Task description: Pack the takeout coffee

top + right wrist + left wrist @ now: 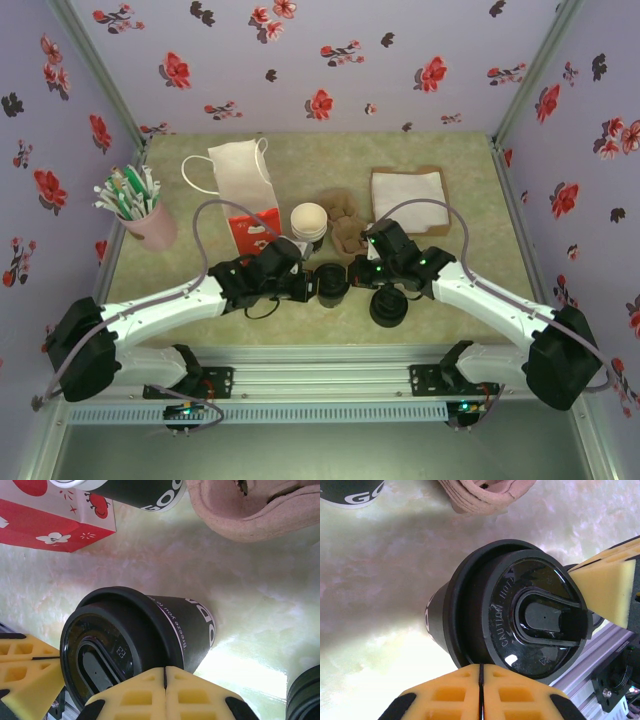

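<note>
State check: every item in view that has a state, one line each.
takeout coffee: upright, lidded
left gripper: shut, tips at the coffee's lid
right gripper: shut, tips at the coffee's side
cup stack: upright, lidless
lid stack: loose, beside the coffee
cup carrier: no cup in it

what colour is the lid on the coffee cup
Black and glossy, with raised CAUTION lettering; the lid shows best in the left wrist view.
</note>
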`<state>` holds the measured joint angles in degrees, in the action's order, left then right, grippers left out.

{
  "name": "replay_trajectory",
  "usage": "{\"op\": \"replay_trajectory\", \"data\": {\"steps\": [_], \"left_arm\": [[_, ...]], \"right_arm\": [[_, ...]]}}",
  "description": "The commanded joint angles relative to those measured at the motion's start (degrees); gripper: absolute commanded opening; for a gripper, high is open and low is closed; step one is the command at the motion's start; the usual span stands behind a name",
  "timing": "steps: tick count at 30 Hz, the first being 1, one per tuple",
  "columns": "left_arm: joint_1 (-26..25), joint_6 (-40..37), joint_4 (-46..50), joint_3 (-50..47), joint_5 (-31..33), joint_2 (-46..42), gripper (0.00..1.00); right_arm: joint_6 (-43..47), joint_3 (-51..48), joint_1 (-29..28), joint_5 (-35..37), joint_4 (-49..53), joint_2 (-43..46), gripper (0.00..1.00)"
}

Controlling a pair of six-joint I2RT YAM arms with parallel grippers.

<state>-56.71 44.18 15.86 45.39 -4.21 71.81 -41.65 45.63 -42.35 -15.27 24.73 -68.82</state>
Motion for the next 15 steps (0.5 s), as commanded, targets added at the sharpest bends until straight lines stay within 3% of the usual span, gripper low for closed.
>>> {"op": "replay_trajectory", "data": {"steps": [1,8,15], "left_arm": [[0.06,1.47,-0.77,-2.58,-1.42,0.97,0.07],[-0.48,2.05,2.02,-0.99,-1.52,-3.97,0.14],[-0.42,1.74,6.08,1.74,-0.94,-6.02,0.17]], "right_arm": [[-0.39,-1.07,-0.27,-0.03,2.12,-2.47,0.0],[1.51,2.23,-0.21,3.53,6.57,-0.68,0.01],[2.0,4.04,-0.24,6.01,10.6,2.94,0.1]]}}
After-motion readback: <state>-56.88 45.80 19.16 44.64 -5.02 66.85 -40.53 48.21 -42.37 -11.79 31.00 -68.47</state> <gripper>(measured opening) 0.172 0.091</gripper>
